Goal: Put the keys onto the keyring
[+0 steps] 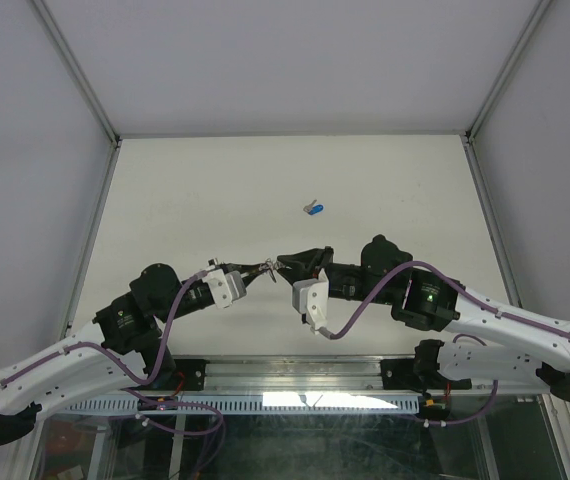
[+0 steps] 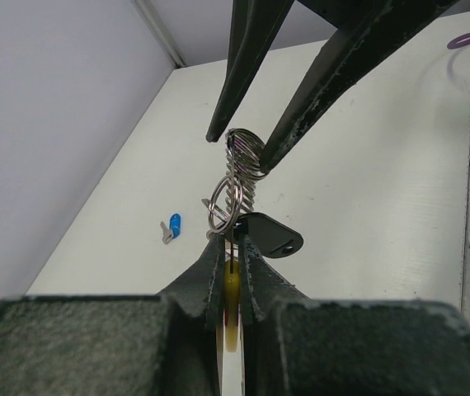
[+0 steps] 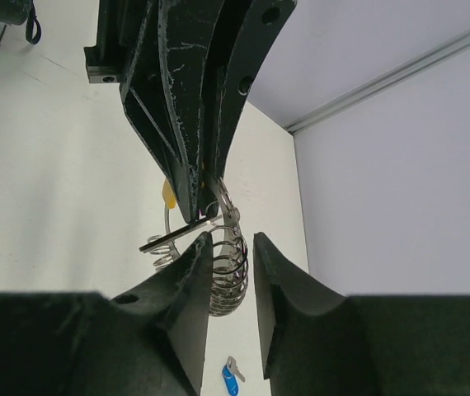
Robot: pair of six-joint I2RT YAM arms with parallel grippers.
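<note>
**Step in hand (judged):** threading. The ring is held up between the two arms, and one key is not yet collected.

- **left gripper** (image 1: pixel 260 269): clenched on the yellow segment (image 2: pixel 231 290) of the keyring (image 2: pixel 244 158). It holds the ring off the table at the centre of the overhead frame.
- **right gripper** (image 1: pixel 283 264): fingers parted, astride the far end of the ribbed coil. One finger looks to touch the coil and a sliver of gap shows at the other. No clamp is evident.
- **split ring** (image 2: pixel 221 206): small and round, lying against the coil in the middle of the left wrist frame.
- **dark tab** (image 2: pixel 273 237): flat, with a hole, just above the left fingertips. It is probably a key seen in silhouette. Whether it is already threaded cannot be told.
- **blue-headed key** (image 1: pixel 314 208): flat on the table, up and to the right of both grippers in the overhead frame and apart from them.

**Next move (judged):** the right fingers need to close on the coil end or pry a turn open. That takes fine alignment and light force while the left grip holds steady. The blue-headed key is tiny and lies flat, so picking it up calls for a low pinch at its edge.

**Surface:** white tabletop (image 1: pixel 395 190), matte and faintly scuffed.

**Room:** pale grey wall panels. Aluminium frame posts (image 1: pixel 77 75) run in from the upper corners.
</note>
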